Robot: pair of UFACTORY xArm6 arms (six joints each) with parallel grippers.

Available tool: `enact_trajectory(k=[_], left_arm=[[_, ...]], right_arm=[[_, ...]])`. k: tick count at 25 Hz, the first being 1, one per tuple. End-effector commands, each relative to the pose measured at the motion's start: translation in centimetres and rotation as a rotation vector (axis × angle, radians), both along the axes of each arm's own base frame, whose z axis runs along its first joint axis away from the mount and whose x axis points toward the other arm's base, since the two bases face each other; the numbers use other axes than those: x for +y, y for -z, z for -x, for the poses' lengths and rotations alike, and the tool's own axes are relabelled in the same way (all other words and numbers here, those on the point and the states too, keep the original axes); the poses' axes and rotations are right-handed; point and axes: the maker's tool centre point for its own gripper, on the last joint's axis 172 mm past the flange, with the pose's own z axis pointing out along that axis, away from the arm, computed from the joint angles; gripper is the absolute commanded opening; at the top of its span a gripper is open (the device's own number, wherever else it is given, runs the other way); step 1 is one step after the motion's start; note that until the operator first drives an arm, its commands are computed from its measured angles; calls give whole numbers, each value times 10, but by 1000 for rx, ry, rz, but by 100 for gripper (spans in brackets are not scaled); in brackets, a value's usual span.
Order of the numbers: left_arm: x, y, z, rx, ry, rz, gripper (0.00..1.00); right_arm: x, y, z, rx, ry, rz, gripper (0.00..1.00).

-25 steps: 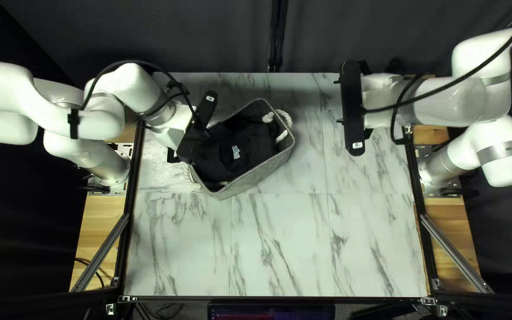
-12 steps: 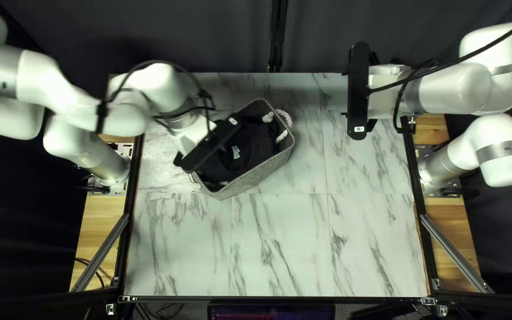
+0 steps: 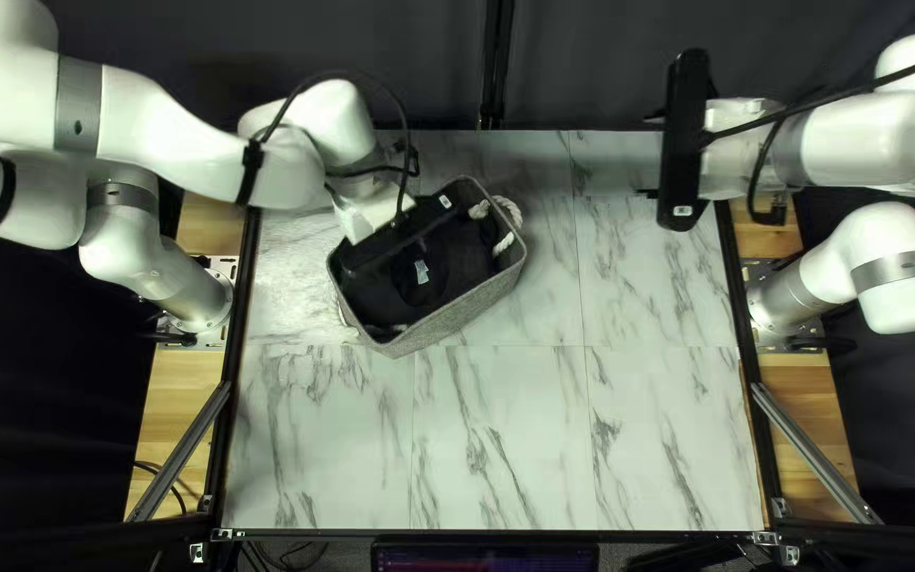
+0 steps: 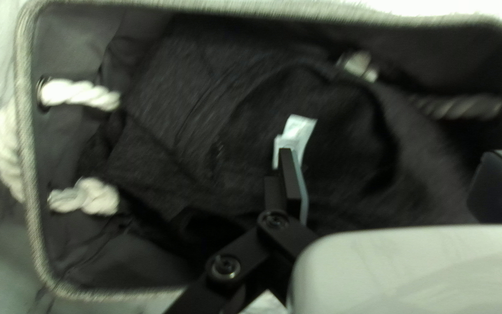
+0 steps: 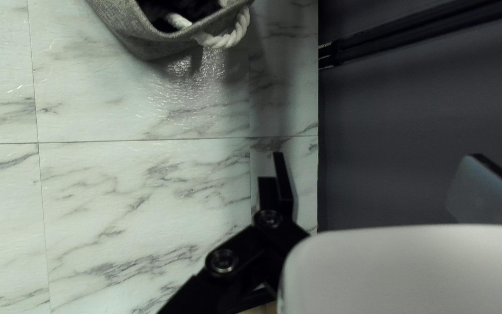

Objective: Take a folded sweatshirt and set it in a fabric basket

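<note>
My left gripper (image 3: 396, 235) hangs over the grey fabric basket (image 3: 458, 318) in the top left view, hiding the basket's far left side. Inside the basket lies the black sweatshirt (image 3: 468, 254) with a pale label. The left wrist view has the sweatshirt (image 4: 181, 104) spread below the gripper (image 4: 393, 177), whose fingers stand wide apart with nothing clamped between them. Over the table's far right part is my right gripper (image 3: 682, 143). Its own wrist view shows that gripper (image 5: 387, 183) open, well away from the basket (image 5: 140, 38).
White rope handles (image 3: 505, 217) hang on the basket's ends. A dark curtain (image 3: 373, 64) stands behind the table's far edge. The marble-patterned table (image 3: 500, 445) extends in front of the basket. Metal rails (image 3: 812, 450) run beside both sides of the table.
My left gripper has swung right and toward the far side, from the basket's left end to above it. My right gripper has shifted right and a little toward the curtain. Basket and sweatshirt look unmoved.
</note>
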Motion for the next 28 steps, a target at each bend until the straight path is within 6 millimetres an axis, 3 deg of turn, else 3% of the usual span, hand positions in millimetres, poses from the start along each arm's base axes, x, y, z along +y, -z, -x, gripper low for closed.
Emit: enact_trajectory(k=[1, 10, 15, 19, 28], left_arm=[[-6, 14, 9, 20, 8, 4, 100], [-10, 45, 26, 62, -8, 22, 100], [-9, 63, 16, 90, -20, 23, 100], [-19, 81, 8, 125, -32, 12, 100], [-31, 4, 26, 47, -12, -26, 100]], right_arm=[[0, 0, 0, -3, 1, 2, 100], [1, 3, -3, -5, -5, 8, 100], [4, 6, -7, 3, -13, 11, 100], [4, 9, -8, 9, -15, 12, 100], [4, 6, -4, 8, -14, 12, 100]])
